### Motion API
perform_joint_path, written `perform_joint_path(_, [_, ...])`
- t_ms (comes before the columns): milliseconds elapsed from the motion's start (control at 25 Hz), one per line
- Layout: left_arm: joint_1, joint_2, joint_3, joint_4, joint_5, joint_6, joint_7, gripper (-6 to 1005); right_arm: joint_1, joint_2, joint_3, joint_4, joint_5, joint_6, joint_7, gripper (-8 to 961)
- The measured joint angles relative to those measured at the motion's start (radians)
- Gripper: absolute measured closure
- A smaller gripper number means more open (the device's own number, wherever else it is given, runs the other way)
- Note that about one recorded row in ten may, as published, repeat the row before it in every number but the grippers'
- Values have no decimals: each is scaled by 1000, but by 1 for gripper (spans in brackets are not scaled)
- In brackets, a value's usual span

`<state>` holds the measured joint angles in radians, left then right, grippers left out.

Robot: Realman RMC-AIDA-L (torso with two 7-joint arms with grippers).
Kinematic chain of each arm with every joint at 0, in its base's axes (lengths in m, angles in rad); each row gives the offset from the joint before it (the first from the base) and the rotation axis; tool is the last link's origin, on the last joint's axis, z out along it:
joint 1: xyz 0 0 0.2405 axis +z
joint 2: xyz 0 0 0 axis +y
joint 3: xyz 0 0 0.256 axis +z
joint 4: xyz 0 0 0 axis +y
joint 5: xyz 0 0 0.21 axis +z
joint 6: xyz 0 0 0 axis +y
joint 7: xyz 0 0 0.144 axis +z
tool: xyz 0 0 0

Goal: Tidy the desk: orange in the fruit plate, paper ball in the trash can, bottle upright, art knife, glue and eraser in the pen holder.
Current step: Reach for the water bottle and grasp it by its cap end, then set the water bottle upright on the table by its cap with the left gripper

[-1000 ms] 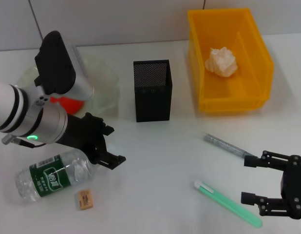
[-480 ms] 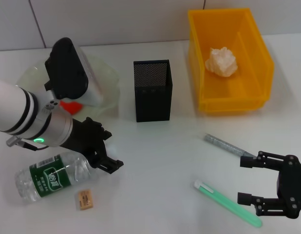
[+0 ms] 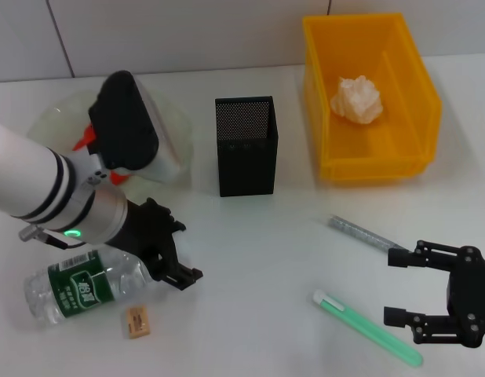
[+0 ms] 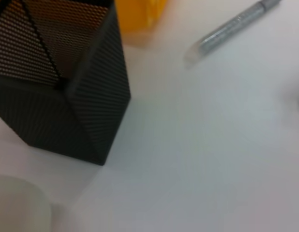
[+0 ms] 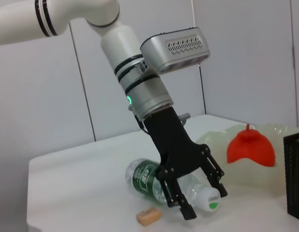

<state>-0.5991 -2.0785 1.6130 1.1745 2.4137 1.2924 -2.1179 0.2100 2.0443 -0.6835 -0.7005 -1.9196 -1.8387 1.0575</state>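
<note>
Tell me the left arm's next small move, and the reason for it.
Probably lower the left gripper around the cap end of the bottle and close. The bottle lies on its side on the desk, the open fingers hang just above that end, and nothing is gripped yet. The orange already sits in the fruit plate; the right gripper waits open.

The white desk (image 3: 250,236) is carrying everything. A plate (image 3: 176,129) is sitting at upper left, a black holder (image 3: 246,149) at upper centre, a yellow bin (image 3: 368,161) at upper right. A bottle (image 3: 82,287) and eraser (image 3: 136,321) are lying at lower left; a grey pen (image 3: 360,232) and green stick (image 3: 366,327) are lying at lower right.
</note>
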Motion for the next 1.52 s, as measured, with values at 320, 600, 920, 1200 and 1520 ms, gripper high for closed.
perform_joint_path(320, [12, 2, 25, 53, 14, 35, -42, 199, 2, 0, 6, 2, -13, 10, 0, 155])
perform_joint_path(600, [11, 0, 61, 55, 53, 31, -61, 225, 0, 0, 4, 4, -14, 20, 0, 156])
perform_joint_path(920, [14, 0, 101, 61, 54, -10, -64, 264, 3, 0, 0, 15, -14, 23, 0, 155])
perform_joint_path(1200, [7, 0, 122, 59, 72, -24, -62, 312, 8, 2, -4, 22, -14, 23, 0, 156])
perform_joint_path(1520, [11, 0, 122, 62, 70, -20, -54, 576, 12, 1, -3, 30, -15, 22, 1, 155])
